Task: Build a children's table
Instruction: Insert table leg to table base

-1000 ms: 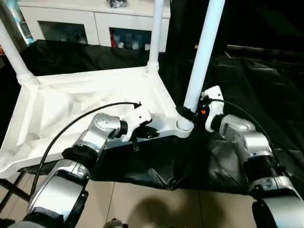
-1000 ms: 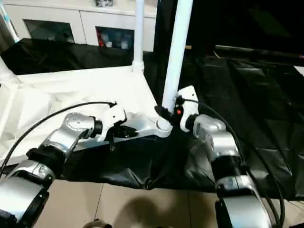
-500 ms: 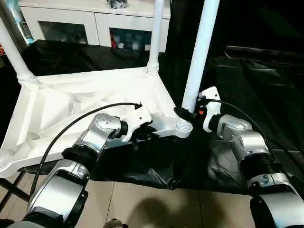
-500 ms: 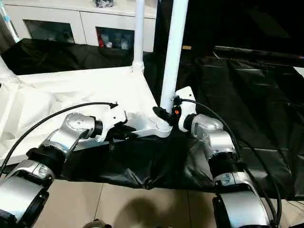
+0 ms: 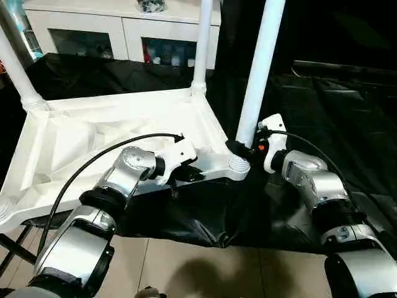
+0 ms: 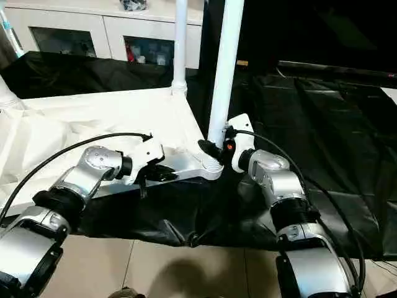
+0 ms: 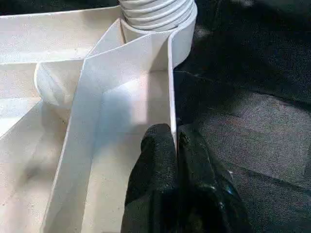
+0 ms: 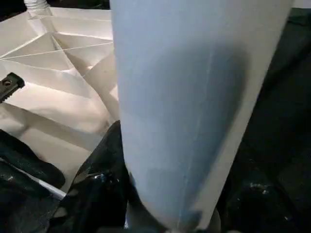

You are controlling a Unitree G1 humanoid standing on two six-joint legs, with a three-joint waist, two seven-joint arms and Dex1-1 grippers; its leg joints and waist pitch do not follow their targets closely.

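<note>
Nearest us, our left gripper is pinched tight on the near rim of the table top, fingers squeezing the thin white wall between them. The top lies upside down on the black cloth, ribs showing. Just right, at the near right corner socket, our right gripper clamps around the base of the leg held tilted just above the socket. Farther back, two more legs rise from the far corners. Beyond them stands the white cabinet.
</note>
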